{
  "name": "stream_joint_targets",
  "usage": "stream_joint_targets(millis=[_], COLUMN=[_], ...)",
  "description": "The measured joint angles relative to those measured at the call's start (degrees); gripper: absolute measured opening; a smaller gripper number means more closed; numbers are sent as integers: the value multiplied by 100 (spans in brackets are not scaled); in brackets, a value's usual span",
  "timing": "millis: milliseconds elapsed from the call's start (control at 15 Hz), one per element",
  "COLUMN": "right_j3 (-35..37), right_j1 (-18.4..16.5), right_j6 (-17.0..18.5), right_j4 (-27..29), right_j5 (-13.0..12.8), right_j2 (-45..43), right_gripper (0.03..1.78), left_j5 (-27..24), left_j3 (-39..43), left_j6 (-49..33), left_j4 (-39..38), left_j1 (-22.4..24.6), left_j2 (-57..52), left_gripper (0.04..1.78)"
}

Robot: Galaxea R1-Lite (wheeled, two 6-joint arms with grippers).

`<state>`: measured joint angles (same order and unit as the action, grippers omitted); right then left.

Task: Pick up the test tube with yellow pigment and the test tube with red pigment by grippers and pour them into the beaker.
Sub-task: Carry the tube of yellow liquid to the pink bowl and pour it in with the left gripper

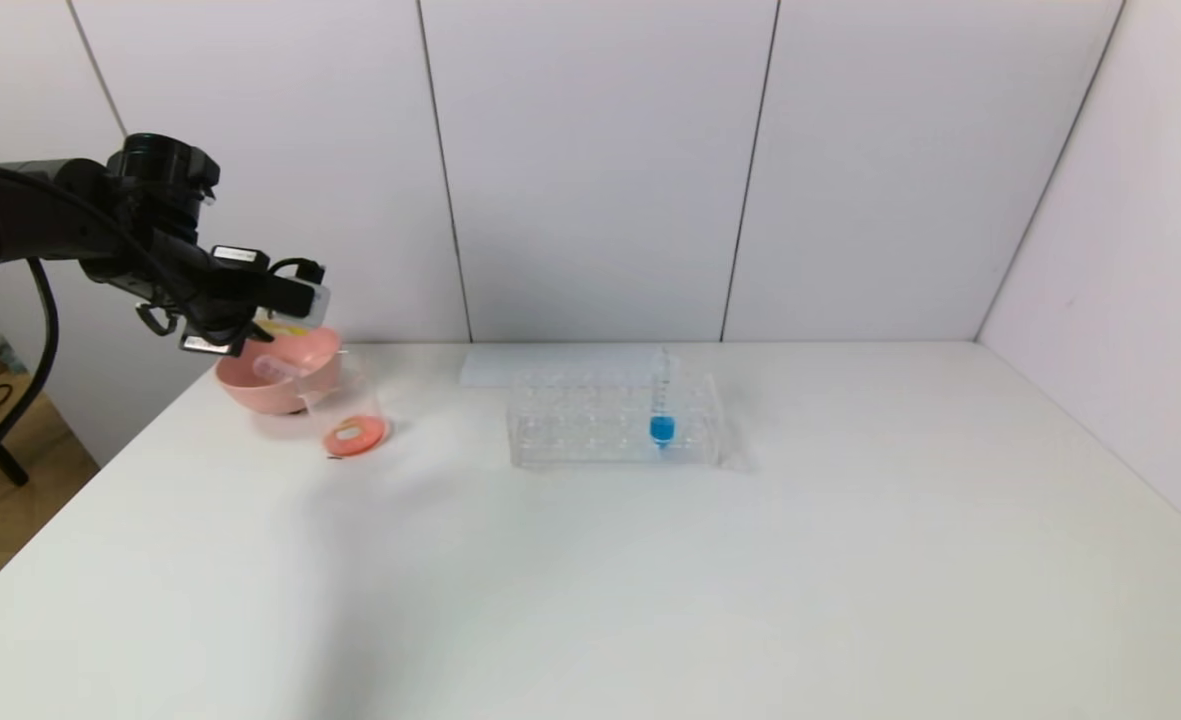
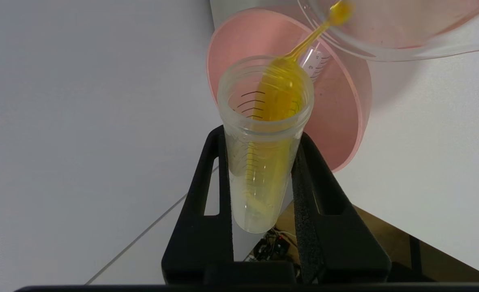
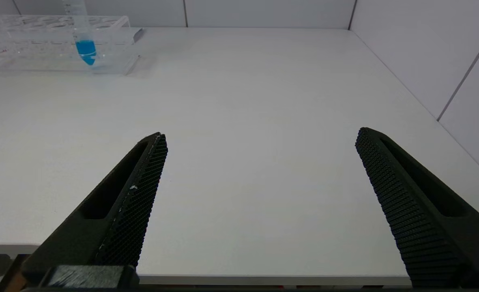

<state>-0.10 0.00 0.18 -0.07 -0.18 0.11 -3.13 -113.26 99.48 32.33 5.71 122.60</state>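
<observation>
**Yellow pigment poured at the bench's left rear corner**

Left wrist view only: the black left gripper point(image 2: 263, 162), jaws clamped on the clear test tube with yellow pigment point(image 2: 265, 134), tips it so a yellow stream runs into the clear beaker point(image 2: 385, 44); a second, empty graduated tube point(image 2: 316, 65) lies in the pink bowl point(image 2: 344, 121). Right wrist view only: the right gripper point(image 3: 259, 202), jaws wide apart and empty, over the white bench point(image 3: 263, 101). Head view count: one clear rack point(image 1: 610, 420), one blue-liquid tube point(image 1: 661, 400), one beaker, one bowl.
</observation>
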Motion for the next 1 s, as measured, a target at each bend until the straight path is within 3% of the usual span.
stream_joint_targets(millis=[1000], right_j3=[0], right_j1=[0], right_j6=[0], right_j4=[0], right_j5=[-2], right_j2=[0], right_gripper=[170], left_j5=[29], left_j3=[9], left_j6=[111], left_j4=[5], left_j1=[-108], left_j2=[-44], left_gripper=[44])
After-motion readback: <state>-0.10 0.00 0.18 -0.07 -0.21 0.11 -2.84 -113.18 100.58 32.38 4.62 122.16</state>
